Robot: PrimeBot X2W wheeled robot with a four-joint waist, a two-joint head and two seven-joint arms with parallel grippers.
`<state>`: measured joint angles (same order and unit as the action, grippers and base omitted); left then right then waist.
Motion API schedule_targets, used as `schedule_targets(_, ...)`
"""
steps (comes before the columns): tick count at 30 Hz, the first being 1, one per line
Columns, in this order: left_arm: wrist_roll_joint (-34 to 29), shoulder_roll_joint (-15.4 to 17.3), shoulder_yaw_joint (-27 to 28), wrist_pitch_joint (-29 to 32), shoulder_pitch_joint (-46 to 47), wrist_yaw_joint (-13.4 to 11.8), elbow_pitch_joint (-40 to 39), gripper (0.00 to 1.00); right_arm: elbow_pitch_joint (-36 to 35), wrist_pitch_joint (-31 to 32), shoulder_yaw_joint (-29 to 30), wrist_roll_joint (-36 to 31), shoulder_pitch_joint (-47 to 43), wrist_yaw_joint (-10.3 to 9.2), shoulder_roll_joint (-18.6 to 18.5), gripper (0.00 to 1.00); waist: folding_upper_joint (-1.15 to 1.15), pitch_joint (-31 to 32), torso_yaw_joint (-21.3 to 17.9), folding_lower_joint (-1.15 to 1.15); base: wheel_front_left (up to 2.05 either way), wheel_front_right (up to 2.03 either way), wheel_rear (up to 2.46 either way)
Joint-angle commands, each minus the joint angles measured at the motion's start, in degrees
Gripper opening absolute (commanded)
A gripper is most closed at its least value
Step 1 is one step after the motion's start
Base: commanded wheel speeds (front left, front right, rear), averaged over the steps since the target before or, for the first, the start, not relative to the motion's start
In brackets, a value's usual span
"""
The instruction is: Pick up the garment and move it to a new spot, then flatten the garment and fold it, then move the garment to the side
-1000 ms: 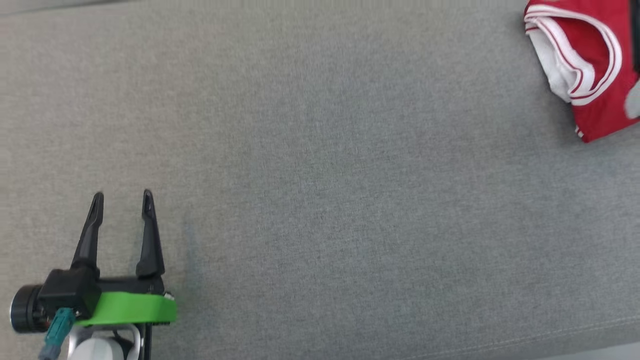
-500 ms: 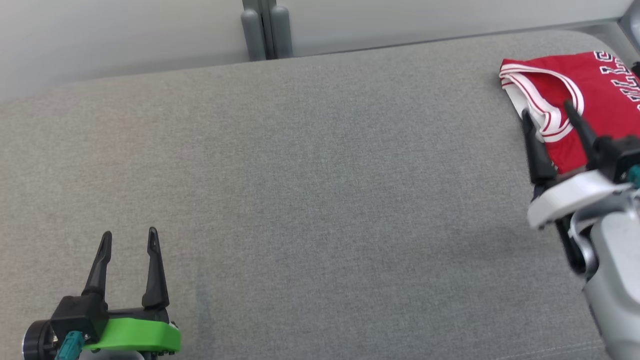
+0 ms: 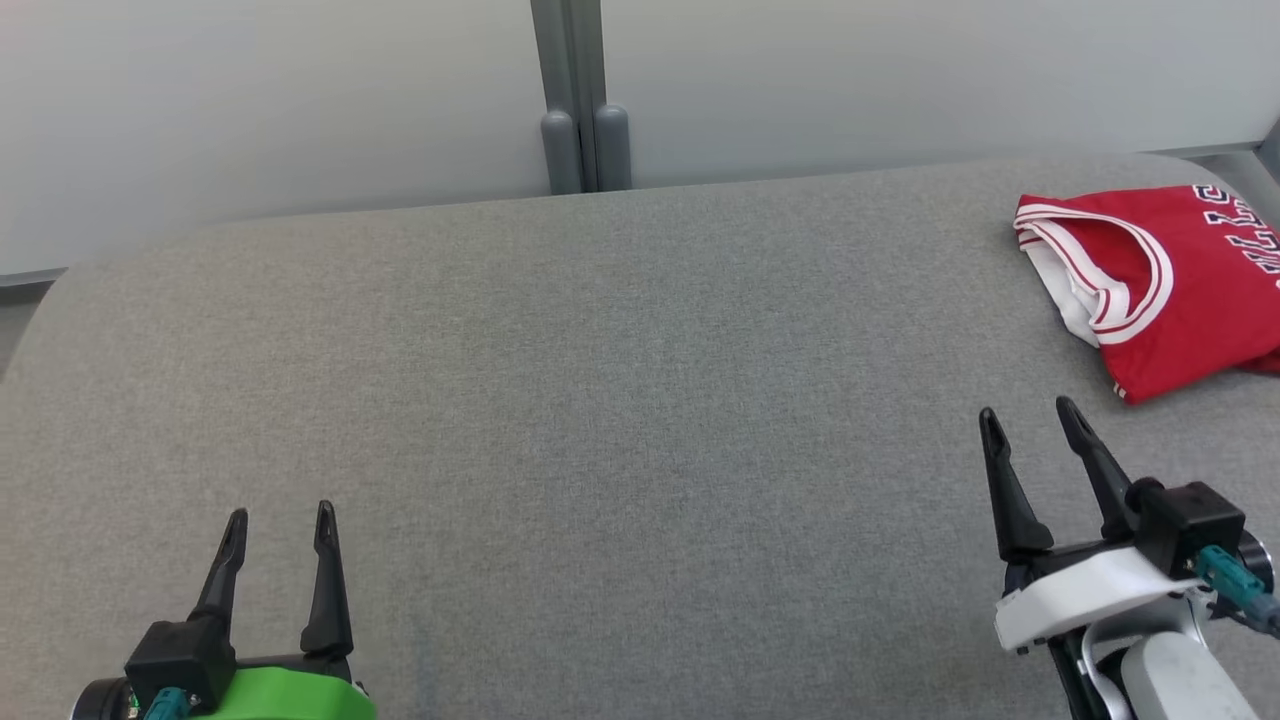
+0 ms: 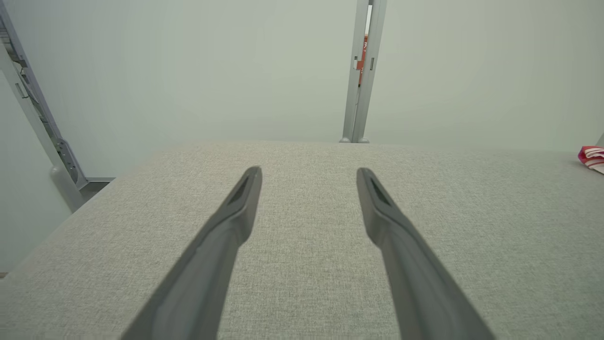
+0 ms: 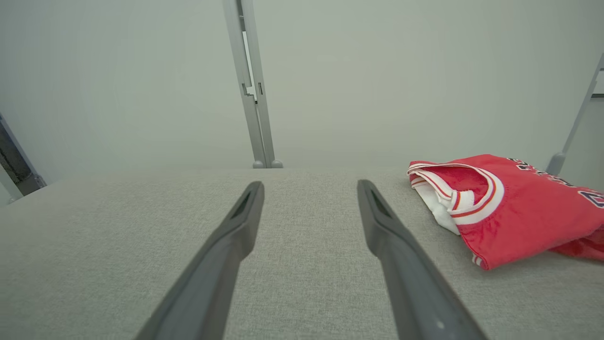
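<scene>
Left gripper (image 3: 281, 512): fingers spread well apart with nothing held; it sits at the near left over the grey padded surface (image 3: 640, 400), and the tips are clear of the cloth
Right gripper (image 3: 1027, 409): fingers spread about as wide, also empty; it sits at the near right, tips pointing toward the garment but apart from it
Garment (image 3: 1180, 290): a red jersey with white and red trim and lettering, folded into a compact bundle; it lies at the far right of the surface near the rounded corner, and part of it runs off the right edge of the head view
Gap: a strip of bare cloth separates the right fingertips from the jersey's near corner
Edges: the far edge of the surface runs just in front of the pale wall (image 3: 300, 100); the far left corner is rounded
Open room: the middle and left of the surface, between the grippers and beyond them, is bare cloth
Surroundings: a grey post (image 3: 580, 90) stands behind the far edge, roughly midway, where two wall panels meet; the left wrist view shows a slanted metal rail (image 4: 28, 94) off the left side
In the way: the stretch from the right gripper to the jersey is open cloth
</scene>
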<state>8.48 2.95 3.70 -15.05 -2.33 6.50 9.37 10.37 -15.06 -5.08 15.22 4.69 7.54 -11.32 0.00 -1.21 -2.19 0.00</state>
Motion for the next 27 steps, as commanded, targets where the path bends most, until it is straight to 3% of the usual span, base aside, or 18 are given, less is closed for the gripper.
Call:
schedule_targets(1, 0.5, 0.0, 0.3, -0.1, -0.9, 0.1, 0.1, 1.00, -1.1, -0.1, 0.4, -0.7, -1.7, -0.12, 0.6, 1.00, 0.00, 1.0, 0.8, 0.00, 0.00, 0.00, 0.00)
schedule_targets(12, 0.0, 0.0, 0.6, -0.1, -1.8, 0.4, 1.4, 1.00, -5.5, -0.1, 3.1, -2.3, -9.2, -0.11, 4.6, 1.00, 0.00, 2.9, 2.3, 0.00, 0.00, 0.00, 0.00)
schedule_targets(27, 0.4, 0.0, 0.6, -0.1, -2.0, 0.6, 1.9, 1.00, -6.2, -0.1, 4.3, -3.2, -10.3, -0.11, 5.6, 1.00, 0.00, 3.1, 2.0, 0.00, 0.00, 0.00, 0.00)
